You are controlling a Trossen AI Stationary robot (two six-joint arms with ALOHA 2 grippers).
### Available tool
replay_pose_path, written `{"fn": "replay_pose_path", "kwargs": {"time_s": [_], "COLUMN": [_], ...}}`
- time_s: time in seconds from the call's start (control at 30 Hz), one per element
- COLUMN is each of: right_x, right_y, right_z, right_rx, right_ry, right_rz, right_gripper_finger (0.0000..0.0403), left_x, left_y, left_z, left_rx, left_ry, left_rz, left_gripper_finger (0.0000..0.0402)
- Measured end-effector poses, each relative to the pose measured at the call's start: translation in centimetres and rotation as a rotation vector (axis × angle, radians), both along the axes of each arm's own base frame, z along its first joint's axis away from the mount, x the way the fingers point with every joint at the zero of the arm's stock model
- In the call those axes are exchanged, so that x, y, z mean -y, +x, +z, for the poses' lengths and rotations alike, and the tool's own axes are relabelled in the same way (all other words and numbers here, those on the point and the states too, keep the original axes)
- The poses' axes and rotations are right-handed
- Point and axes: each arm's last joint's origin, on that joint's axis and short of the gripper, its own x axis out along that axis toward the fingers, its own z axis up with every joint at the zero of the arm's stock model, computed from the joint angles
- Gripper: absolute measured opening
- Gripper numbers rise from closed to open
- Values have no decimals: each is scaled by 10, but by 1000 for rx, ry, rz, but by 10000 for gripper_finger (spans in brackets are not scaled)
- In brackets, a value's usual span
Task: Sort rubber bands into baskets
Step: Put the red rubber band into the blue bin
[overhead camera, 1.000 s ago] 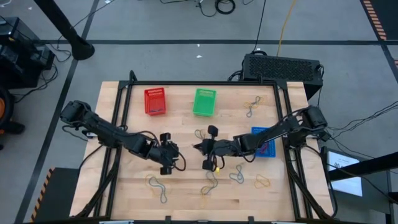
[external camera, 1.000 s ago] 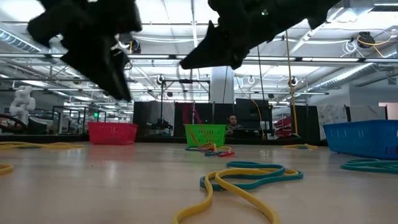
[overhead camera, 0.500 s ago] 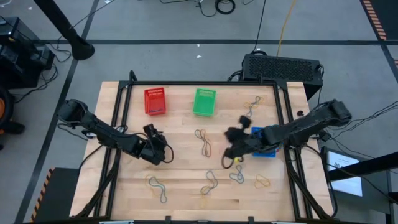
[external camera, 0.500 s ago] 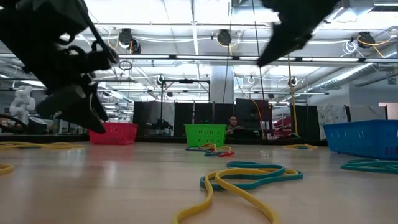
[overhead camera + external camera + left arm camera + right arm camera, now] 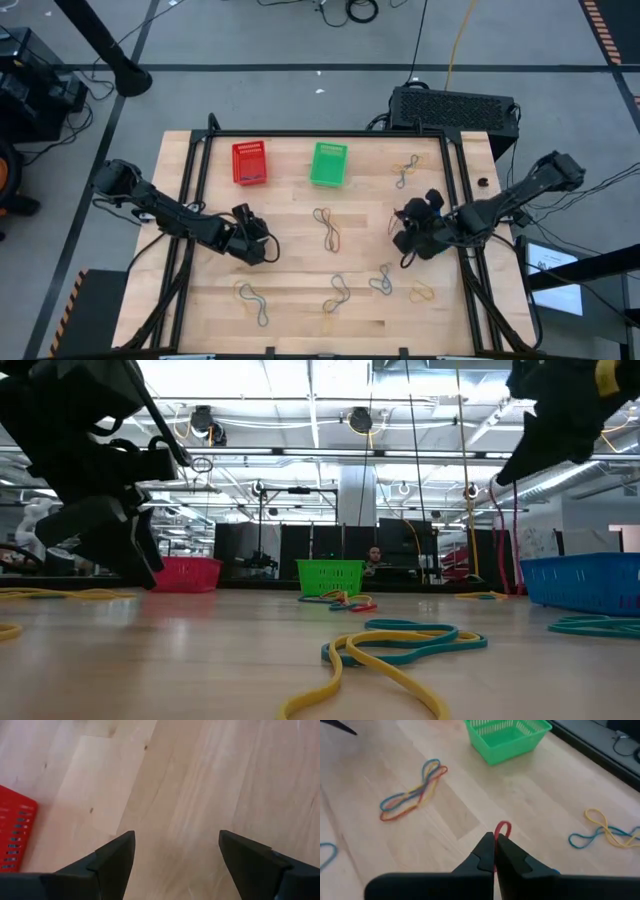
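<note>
Red band (image 5: 502, 829) pinched in right gripper (image 5: 494, 851): carry to blue basket close by, release low; left gripper (image 5: 172, 851) splayed, empty.

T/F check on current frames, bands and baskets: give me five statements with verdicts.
1. The right gripper is shut on a red rubber band. True.
2. The left gripper is shut on a band. False: its fingers are open over bare wood, with nothing between them.
3. The green basket sits between the red basket and the black box at the table's far edge. True.
4. The green basket holds several bands. False: in the right wrist view it shows none.
5. All loose bands have been cleared from the table. False: bunches remain, such as the mixed bunch at mid-table.
</note>
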Motion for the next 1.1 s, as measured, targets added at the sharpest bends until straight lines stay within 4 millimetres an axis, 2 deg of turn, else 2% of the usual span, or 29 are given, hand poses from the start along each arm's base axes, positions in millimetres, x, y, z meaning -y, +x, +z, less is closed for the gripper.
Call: {"fn": "replay_pose_path", "kwargs": {"time_s": [0.27,0.7,0.9,1.03,1.1], "right_x": [2,6,3,-1,-2], "right_y": [-5,-30,-47,-48,-49], "right_z": [-3,-11,-15,-9,-8], "right_rx": [-35,-265,-459,-500,-520], "right_ry": [8,236,346,422,460], "right_rz": [-13,-133,-183,-176,-185], "right_gripper_finger": [0,0,0,0,0], "left_x": [0,0,0,0,-1], "left_y": [0,0,0,0,0], "left_z": [0,0,0,0,1], "left_rx": [-1,0,1,-1,-34], "left_ry": [-2,-2,-3,0,81], "left_rz": [-1,-1,-1,-5,-76], "left_gripper_finger": [295,295,295,295,295]}}
